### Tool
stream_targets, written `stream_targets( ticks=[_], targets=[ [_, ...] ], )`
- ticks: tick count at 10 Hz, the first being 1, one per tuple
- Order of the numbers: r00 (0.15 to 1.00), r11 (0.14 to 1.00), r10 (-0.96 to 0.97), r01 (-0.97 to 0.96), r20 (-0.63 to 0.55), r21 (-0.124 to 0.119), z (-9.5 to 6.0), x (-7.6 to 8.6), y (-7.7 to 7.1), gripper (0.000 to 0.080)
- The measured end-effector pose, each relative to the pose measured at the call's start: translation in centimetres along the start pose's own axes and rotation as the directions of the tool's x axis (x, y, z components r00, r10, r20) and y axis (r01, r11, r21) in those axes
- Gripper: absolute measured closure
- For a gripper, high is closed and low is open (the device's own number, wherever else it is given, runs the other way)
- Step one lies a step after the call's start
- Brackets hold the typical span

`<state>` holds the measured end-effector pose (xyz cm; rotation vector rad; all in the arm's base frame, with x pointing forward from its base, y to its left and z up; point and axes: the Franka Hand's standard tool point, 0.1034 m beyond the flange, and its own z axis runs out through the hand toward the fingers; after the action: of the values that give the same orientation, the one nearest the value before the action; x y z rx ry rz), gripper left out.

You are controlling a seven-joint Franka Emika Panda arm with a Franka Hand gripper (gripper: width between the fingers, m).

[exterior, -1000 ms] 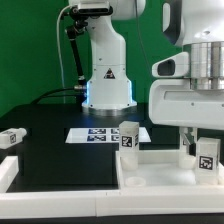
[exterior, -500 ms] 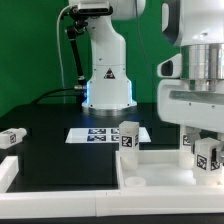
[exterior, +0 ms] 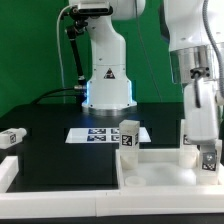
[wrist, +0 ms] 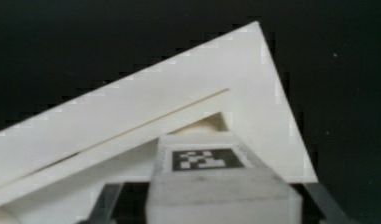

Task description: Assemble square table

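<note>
The square table slab lies at the front of the exterior view's right, and the wrist view shows one of its corners. One white tagged leg block stands upright on the slab's far left corner. My gripper is over the slab's right side, shut on a second leg block. In the wrist view this block sits between my dark fingers, tag up, just above the slab's corner. A third leg block lies on the black table at the exterior view's left.
The marker board lies flat in front of the robot base. A long white border bar runs along the front left. A green wall stands behind.
My wrist has turned about its vertical axis, so the hand now looks narrow in the exterior view. The held leg block has stayed near the slab's right corner, slightly lower.
</note>
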<state>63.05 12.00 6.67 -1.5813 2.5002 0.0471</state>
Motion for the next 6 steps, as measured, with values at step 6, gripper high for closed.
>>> stream_targets(
  ticks=[6],
  targets=[
    [0.953,0.955,-0.298,0.297,-0.054,-0.022,0.1,-0.8,1.1,0.0201]
  ],
)
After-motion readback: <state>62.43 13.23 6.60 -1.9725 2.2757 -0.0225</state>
